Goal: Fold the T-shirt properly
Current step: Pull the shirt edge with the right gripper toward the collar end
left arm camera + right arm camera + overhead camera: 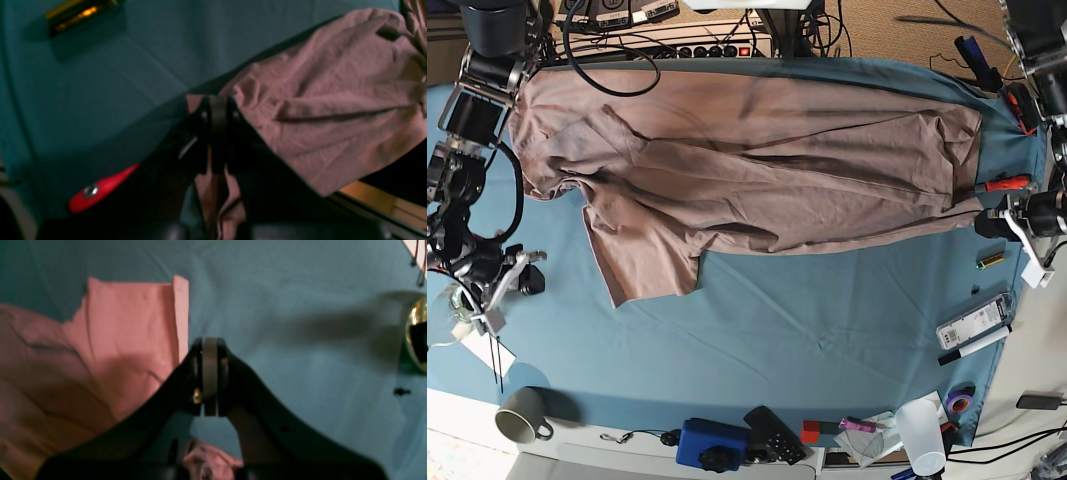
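Teal-clothed desk point(827, 320): left jaws point(218, 106) clamped on T-shirt point(757, 160) hem, right jaws point(210, 350) together, empty beside sleeve; judge: regrip before lifting evenly.

We see the T-shirt point(757, 160) spread on the tablecloth point(827, 320); in the base view, a mug point(522, 415) stands before it, near the left corner.

Both arms reach in from opposite sides. The left gripper point(218, 106) is clamped with mauve cloth caught between its jaws, and the right gripper point(210, 350) is fully closed, holding nothing.
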Controlling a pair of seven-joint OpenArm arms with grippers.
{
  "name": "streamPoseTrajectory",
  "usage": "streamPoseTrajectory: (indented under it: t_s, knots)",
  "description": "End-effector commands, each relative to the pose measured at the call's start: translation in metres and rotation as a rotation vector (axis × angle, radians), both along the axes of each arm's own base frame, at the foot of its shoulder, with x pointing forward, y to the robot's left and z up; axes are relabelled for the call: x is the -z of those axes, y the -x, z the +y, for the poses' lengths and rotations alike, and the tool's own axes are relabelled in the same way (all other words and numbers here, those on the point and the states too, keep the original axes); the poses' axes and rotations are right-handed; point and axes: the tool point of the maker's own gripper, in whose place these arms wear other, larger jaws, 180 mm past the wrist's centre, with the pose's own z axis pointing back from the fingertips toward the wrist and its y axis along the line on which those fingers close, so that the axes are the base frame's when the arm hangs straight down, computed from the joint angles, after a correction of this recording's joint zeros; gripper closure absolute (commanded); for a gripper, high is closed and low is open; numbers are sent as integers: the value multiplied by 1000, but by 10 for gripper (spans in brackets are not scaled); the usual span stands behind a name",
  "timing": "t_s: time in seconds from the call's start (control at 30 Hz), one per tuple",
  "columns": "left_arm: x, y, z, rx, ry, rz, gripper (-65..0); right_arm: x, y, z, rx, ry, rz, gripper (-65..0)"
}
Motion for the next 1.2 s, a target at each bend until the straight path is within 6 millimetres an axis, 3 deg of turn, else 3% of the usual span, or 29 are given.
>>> streamPoseTrajectory:
  t_s: [0.0, 0.13, 0.33, 0.63, 0.77, 0.97, 1.17]
  knots:
    - [-19, -5, 9, 0, -22, -59, 0, -18, -4, -9, -1, 27, -51, 0]
    - [-27, 10, 16, -13, -60, -90, 0, -10, 9, -14, 8, 41, -29, 0]
    - [-34, 34, 18, 4, -58, -133, 0, -16, 25, -29, 66, -44, -40, 0]
    - [-5, 65, 7, 1, -13, -44, 0, 5, 51, -29, 75, -109, 4, 0]
    - [-1, 69, 6, -3, -7, -33, 0, 7, 65, -40, 115, -114, 5, 0]
    - [-1, 70, 6, -3, -8, -31, 0, -13, 91, -67, 185, -78, -72, 0]
    - [-1, 70, 6, -3, -7, -31, 0, -7, 111, -78, 221, -57, -48, 0]
